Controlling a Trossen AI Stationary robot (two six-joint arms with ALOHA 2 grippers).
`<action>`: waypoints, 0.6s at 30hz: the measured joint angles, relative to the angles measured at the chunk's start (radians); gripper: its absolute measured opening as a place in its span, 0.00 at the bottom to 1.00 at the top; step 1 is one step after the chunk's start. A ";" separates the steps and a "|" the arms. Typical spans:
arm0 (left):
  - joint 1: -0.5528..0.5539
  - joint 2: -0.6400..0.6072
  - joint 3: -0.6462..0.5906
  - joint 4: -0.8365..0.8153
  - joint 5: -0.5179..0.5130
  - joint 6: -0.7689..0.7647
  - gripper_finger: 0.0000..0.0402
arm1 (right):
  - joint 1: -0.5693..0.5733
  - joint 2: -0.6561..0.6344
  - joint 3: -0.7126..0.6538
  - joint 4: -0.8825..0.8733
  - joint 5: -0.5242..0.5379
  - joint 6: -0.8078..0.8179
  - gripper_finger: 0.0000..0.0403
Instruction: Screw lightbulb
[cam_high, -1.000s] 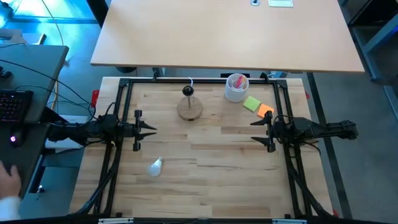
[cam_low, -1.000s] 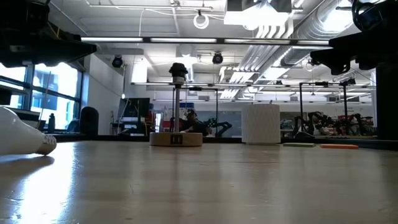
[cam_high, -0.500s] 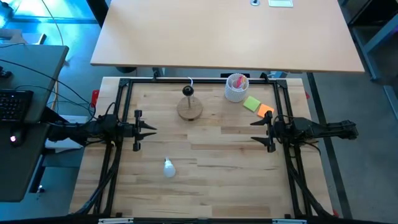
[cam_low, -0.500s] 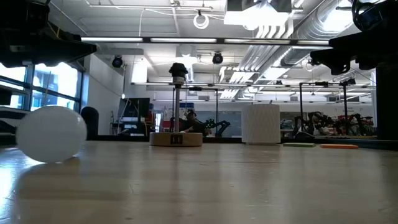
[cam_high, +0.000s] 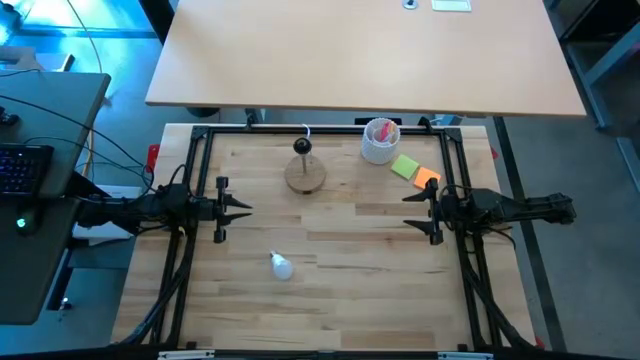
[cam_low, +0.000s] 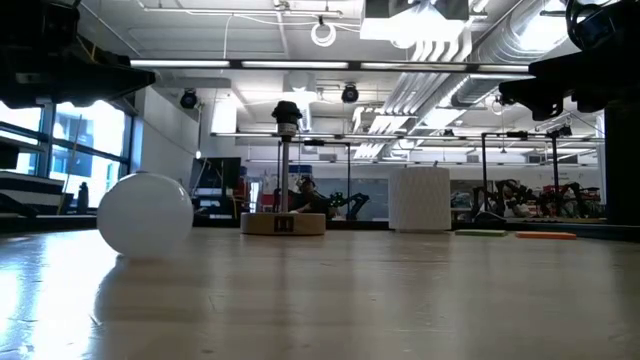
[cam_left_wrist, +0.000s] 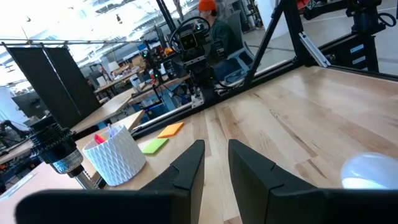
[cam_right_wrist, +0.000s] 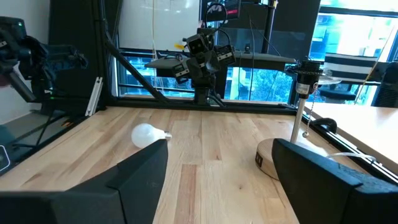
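Note:
The small white lightbulb (cam_high: 281, 266) lies on its side on the wooden table, nearer the front and left of centre, with its grey screw base (cam_high: 272, 258) pointing far-left. It also shows in the low view (cam_low: 145, 215), the left wrist view (cam_left_wrist: 370, 171) and the right wrist view (cam_right_wrist: 148, 134). The wooden disc stand (cam_high: 306, 174) with its upright black socket (cam_high: 302, 147) stands at the far middle. My left gripper (cam_high: 248, 208) hovers at the left, open only a narrow gap, and is empty. My right gripper (cam_high: 410, 210) hovers at the right, wide open and empty.
A white ribbed cup (cam_high: 380, 141) with pink contents stands right of the stand. Green (cam_high: 404, 166) and orange (cam_high: 427, 179) sticky pads lie near my right gripper. A black frame (cam_high: 320, 130) rims the table. Bare wood lies between the arms.
The lightbulb has rolled along the table toward its right edge, turning about as it went, and now lies further right. A person's hand at the left of the high view has gone out of view.

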 joint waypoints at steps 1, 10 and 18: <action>0.000 0.000 0.000 0.000 0.000 0.000 0.17 | 0.000 0.000 0.000 0.000 0.000 0.000 0.71; 0.000 0.000 0.000 0.002 0.001 -0.001 0.17 | 0.000 0.000 0.000 0.000 0.000 0.000 0.71; 0.000 0.006 0.000 0.196 0.008 -0.192 0.17 | 0.000 0.000 0.000 0.000 0.000 0.000 0.71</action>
